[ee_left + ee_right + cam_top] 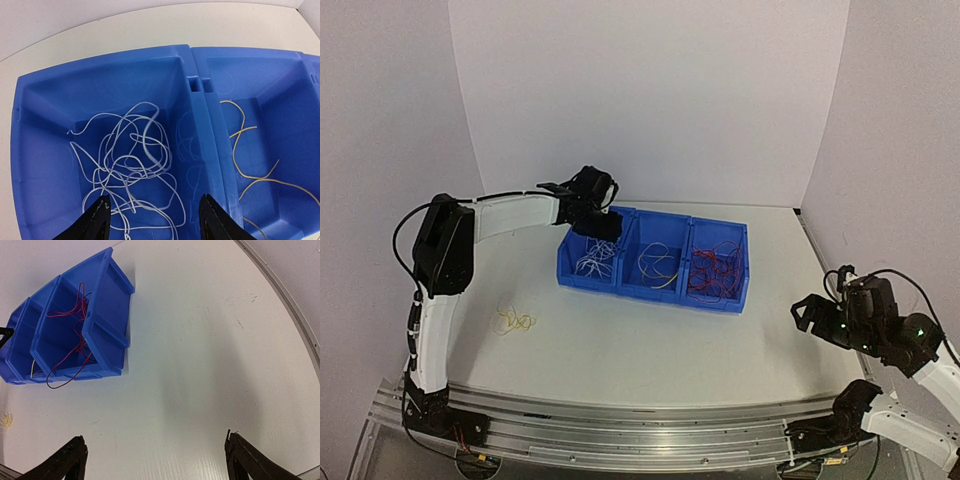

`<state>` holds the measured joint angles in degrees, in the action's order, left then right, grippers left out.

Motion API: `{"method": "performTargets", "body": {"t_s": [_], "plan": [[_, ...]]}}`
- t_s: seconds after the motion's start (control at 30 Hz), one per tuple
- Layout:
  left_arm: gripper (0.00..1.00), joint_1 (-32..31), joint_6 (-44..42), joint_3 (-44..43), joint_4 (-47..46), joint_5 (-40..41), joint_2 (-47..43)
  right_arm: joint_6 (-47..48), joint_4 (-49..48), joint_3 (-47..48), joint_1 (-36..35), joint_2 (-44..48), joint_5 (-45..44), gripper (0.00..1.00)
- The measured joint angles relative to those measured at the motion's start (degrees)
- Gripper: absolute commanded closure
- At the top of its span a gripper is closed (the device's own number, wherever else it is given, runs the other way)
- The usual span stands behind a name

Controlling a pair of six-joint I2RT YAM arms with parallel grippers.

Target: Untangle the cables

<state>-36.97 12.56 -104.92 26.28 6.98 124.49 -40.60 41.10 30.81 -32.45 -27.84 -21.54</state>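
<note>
Three joined blue bins (pixel 655 291) stand mid-table. The left bin holds white cables (pixel 595 261), the middle one yellow cables (pixel 660 264), the right one red cables (pixel 713 272). My left gripper (pixel 600 226) hovers open and empty above the left bin; in its wrist view (pixel 154 212) the tangled white cables (pixel 130 165) lie below the spread fingers, with yellow cables (pixel 250 165) in the neighbouring bin. A loose yellow cable bundle (pixel 513 321) lies on the table left of the bins. My right gripper (pixel 817 315) is open and empty over bare table at the right (pixel 152 452).
White walls enclose the table at the back and sides. A metal rail (pixel 620 425) runs along the near edge by the arm bases. In the right wrist view the bins (pixel 107 300) lie at the upper left with a red cable (pixel 65 382) trailing over the rim.
</note>
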Motion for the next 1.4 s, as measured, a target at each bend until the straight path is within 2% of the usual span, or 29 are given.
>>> {"method": "performTargets", "body": {"t_s": [0.1, 0.13, 0.27, 0.43, 0.57, 0.7, 0.9, 0.97, 1.03, 1.17, 1.27, 1.4], "plan": [[0.02, 0.1, 0.1, 0.0, 1.1, -1.4, -1.2, 0.0, 0.2, 0.0, 0.0, 0.2, 0.0, 0.07], [0.01, 0.2, 0.3, 0.1, 1.4, -2.0, -2.0, 0.0, 0.2, 0.0, 0.0, 0.3, -0.1, 0.06], [0.00, 0.2, 1.4, 2.7, 1.1, -2.4, -8.7, 0.0, 0.2, 0.0, 0.0, 0.3, -0.1, 0.05], [0.00, -0.2, 5.4, 12.8, 2.1, 2.0, -25.9, 0.1, 0.4, 0.0, 0.0, 0.1, -0.1, 0.04], [0.01, -0.2, 12.6, 22.4, 6.1, 9.9, -39.8, 0.3, 0.4, 0.0, 0.0, -0.8, -0.1, 0.03], [0.00, -0.1, 22.6, 32.3, 14.5, 15.0, -47.9, 0.9, 0.5, 0.0, 0.0, -1.9, 0.0, 0.03], [0.05, -0.1, 34.9, 49.6, 24.4, 15.6, -50.4, 2.1, 0.6, 0.0, 0.0, -3.1, 0.3, 0.03], [0.06, 0.0, 36.9, 53.9, 25.1, 15.1, -50.7, 2.4, 0.6, 0.0, 0.0, -3.6, 0.5, 0.03], [0.11, 0.3, 38.7, 57.1, 25.3, 14.6, -50.9, 2.7, 0.6, 0.0, 0.0, -4.0, 0.8, 0.03], [0.21, 3.3, 40.4, 62.0, 23.0, 13.8, -51.0, 3.1, 0.6, 0.0, 0.0, -4.6, 1.2, 0.03], [0.31, 6.8, 39.6, 64.6, 18.6, 12.6, -51.0, 3.3, 0.6, 0.0, 0.0, -4.8, 1.9, 0.03], [0.39, 11.0, 37.6, 66.1, 11.5, 10.6, -51.0, 3.3, 0.6, 0.0, 0.0, -4.8, 2.4, 0.03]]}}
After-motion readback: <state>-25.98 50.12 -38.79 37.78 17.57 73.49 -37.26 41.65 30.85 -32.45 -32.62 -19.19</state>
